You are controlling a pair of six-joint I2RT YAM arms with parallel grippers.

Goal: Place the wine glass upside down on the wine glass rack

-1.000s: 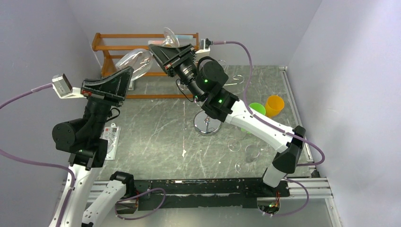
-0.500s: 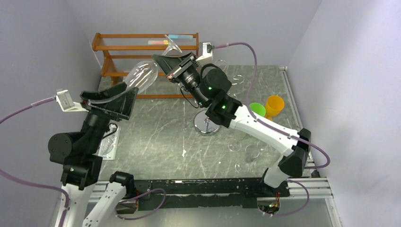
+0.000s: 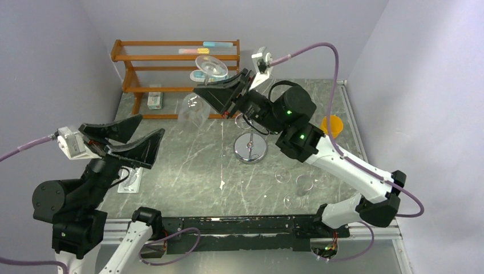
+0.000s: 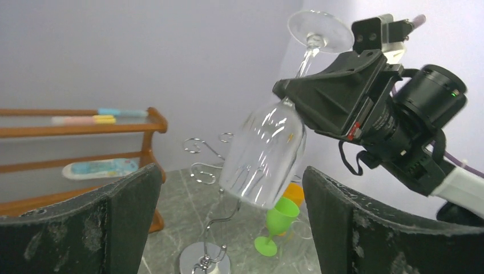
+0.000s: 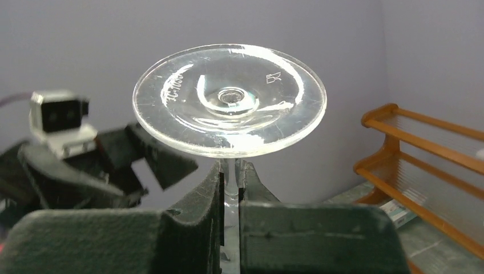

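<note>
In the upper centre, the right gripper (image 3: 210,91) pinches the stem of the wine glass (image 3: 195,109), which is held foot-up and tilted in the air, left of the chrome wine glass rack (image 3: 250,150) and before the wooden shelf rack (image 3: 165,57), while the left gripper (image 3: 151,125) gapes empty at lower left.

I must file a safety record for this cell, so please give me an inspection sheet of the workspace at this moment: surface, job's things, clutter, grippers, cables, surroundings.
Surface: grey marbled tabletop, scratched, with white specks.
Job's things: clear wine glass held in the air, foot up, tilted, not yet on the shiny chrome wire rack.
Clutter: orange plastic cup, green plastic goblet, several clear glasses near the right arm, clear flat packet at the left edge.
Grippers: right gripper shut on the glass stem; left gripper open, holding nothing.
Cables: purple cables loop from both wrist cameras.
Surroundings: orange-brown wooden shelf rack at the back; lilac walls.
</note>
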